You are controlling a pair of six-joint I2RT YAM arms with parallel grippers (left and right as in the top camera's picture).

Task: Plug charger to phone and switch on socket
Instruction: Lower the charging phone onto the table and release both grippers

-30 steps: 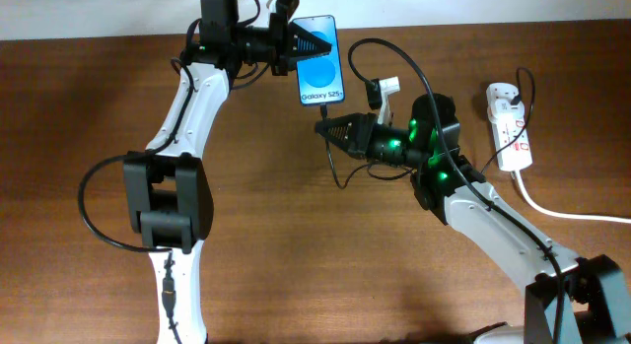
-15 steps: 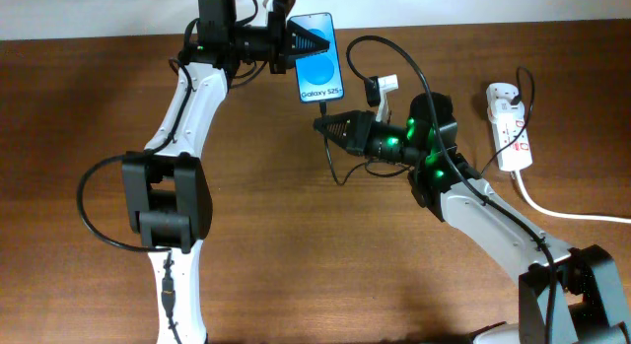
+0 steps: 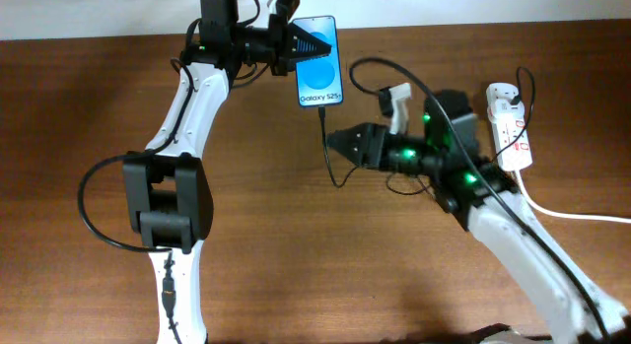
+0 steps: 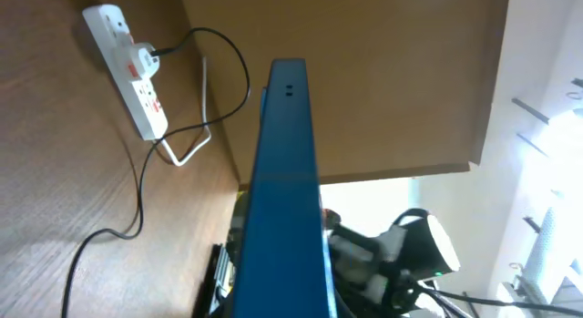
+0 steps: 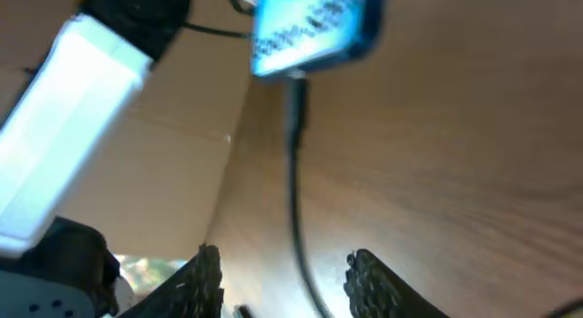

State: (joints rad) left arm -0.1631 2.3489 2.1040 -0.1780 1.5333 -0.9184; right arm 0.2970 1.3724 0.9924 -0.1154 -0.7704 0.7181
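Observation:
The phone [image 3: 320, 63] with its blue "Galaxy S25+" screen is held up above the table. My left gripper [image 3: 299, 46] is shut on its top left part, and the left wrist view shows its blue edge [image 4: 282, 190] between the jaws. The black charger cable [image 3: 328, 147] has its plug tip sitting in the phone's bottom port [image 5: 296, 86]. My right gripper [image 3: 333, 141] is open and empty, just right of the cable below the phone; in the right wrist view the cable [image 5: 296, 209] runs between its fingers [image 5: 284, 282]. The white socket strip [image 3: 510, 127] lies at the far right.
A thick white cord [image 3: 552, 208] leaves the strip toward the right edge. A white camera mount [image 3: 396, 96] sits on the right arm. The strip and its cord also show in the left wrist view [image 4: 132, 72].
My right gripper has let go of the plug tip and drawn back down and to the right. The plug now sits in the phone. The left arm has stayed still.

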